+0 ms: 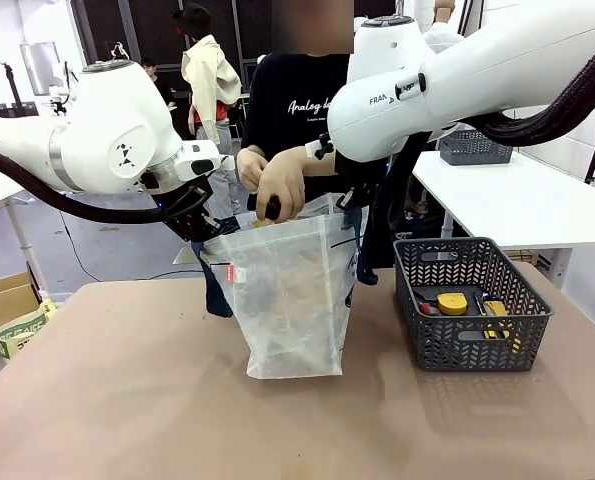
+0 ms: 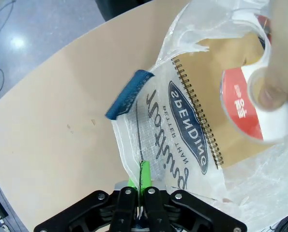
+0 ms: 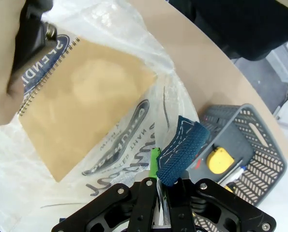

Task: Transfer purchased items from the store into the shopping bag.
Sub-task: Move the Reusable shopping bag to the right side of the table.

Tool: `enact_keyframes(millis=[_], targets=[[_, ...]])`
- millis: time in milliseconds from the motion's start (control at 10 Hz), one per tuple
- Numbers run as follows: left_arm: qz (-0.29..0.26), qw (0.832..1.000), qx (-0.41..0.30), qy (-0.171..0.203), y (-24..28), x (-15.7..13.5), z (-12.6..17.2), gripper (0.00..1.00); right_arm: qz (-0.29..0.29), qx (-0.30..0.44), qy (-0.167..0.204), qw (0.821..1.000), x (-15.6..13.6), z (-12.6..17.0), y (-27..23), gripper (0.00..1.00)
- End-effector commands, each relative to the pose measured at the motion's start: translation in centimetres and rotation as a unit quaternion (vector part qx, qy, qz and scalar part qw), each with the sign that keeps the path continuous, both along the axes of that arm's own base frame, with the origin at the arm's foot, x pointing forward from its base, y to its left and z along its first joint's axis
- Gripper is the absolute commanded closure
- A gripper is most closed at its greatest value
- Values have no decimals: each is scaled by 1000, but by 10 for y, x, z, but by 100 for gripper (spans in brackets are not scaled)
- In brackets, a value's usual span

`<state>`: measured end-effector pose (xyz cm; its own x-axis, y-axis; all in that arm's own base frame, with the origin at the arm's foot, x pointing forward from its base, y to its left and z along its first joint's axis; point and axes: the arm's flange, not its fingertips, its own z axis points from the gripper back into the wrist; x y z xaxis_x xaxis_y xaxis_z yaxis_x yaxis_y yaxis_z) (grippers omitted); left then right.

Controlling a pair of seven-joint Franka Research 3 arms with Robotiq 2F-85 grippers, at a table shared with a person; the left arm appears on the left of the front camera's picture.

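Front view had the bag (image 1: 292,300) standing on the table (image 1: 117,400) between the two arms with its mouth drawn open. The basket (image 1: 472,345) sat just beside it on the robot's right. The left gripper (image 1: 205,228) pinched the rim on one side and the right gripper (image 1: 349,200) took the other, while a person's hands (image 1: 277,180) worked at the opening.

From the left wrist, the left gripper (image 2: 143,181) had its jaws together on a fold of the thin film, near the navy strap (image 2: 128,94) but not on it. A spiral notebook (image 2: 216,101) showed through the film, and the person's hand (image 2: 281,58) held a roll of tape (image 2: 245,104) at the mouth. From the right wrist, the right gripper (image 3: 158,179) was clamped on the rim right by the other strap (image 3: 182,147). The basket (image 3: 267,159) beyond it held a yellow tape measure (image 3: 219,162).

The bag looked light, soft and slippery, and it would likely slump shut if either side were let go. Bare film might stretch or tear under a pinch, so the woven straps seemed the safer hold. The notebook looked stiff and flat and probably helped the bag keep its shape. The tape measure looked hard and compact and would best be gripped across its body.
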<state>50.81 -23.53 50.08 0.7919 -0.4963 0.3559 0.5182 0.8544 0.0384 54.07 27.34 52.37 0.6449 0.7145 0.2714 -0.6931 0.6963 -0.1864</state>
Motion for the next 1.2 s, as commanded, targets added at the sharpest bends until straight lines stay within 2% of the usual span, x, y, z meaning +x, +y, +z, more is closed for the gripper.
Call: enact_keyframes(millis=[0,1100], targets=[[-1,1000,6,-3,2,0,1,100,-3,-1,2,1000,0,-2,-2,100],[-1,1000,6,-3,2,0,1,100,-3,-1,2,1000,0,-2,-2,100]])
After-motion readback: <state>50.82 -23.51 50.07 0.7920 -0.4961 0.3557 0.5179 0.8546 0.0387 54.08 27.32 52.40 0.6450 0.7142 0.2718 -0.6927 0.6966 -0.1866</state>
